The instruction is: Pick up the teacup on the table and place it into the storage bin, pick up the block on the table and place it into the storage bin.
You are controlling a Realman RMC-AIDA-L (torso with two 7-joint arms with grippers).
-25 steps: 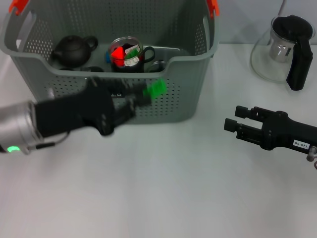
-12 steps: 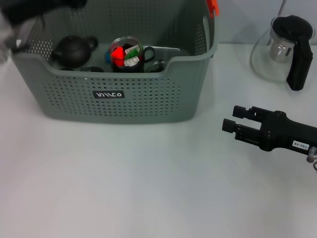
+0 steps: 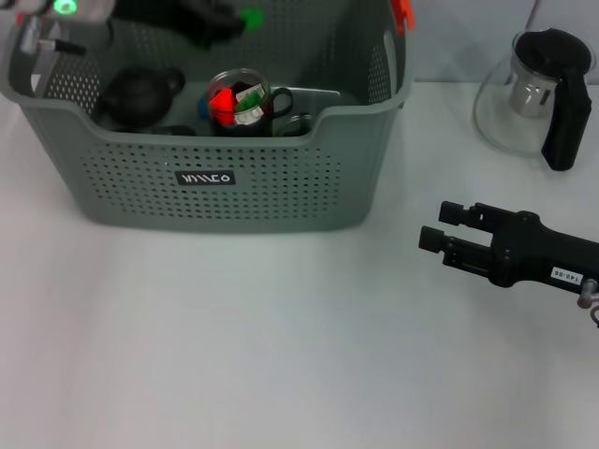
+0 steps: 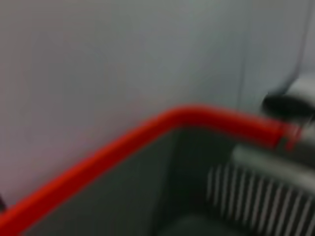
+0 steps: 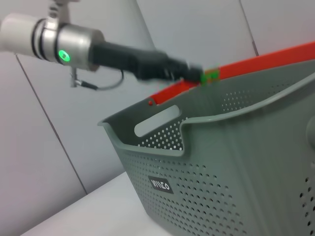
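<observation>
The grey perforated storage bin (image 3: 281,178) stands at the back left of the white table, also seen in the right wrist view (image 5: 236,162). My left gripper (image 3: 229,19) hovers above the bin's rear part, shut on a small green block (image 3: 251,17); the same green block (image 5: 211,74) shows above the bin's rim. Inside the bin sits a glass teacup (image 3: 241,101) with a dark handle, holding red and green pieces. My right gripper (image 3: 433,224) rests low over the table to the right of the bin, open and holding nothing.
A black teapot (image 3: 140,94) lies in the bin's left part. A glass pitcher with a black handle (image 3: 538,94) stands at the back right. The bin's orange-red handle clip (image 4: 147,137) runs across the left wrist view.
My left arm has carried the green block from in front of the bin's front wall to above the bin's rear. The right arm has stayed put.
</observation>
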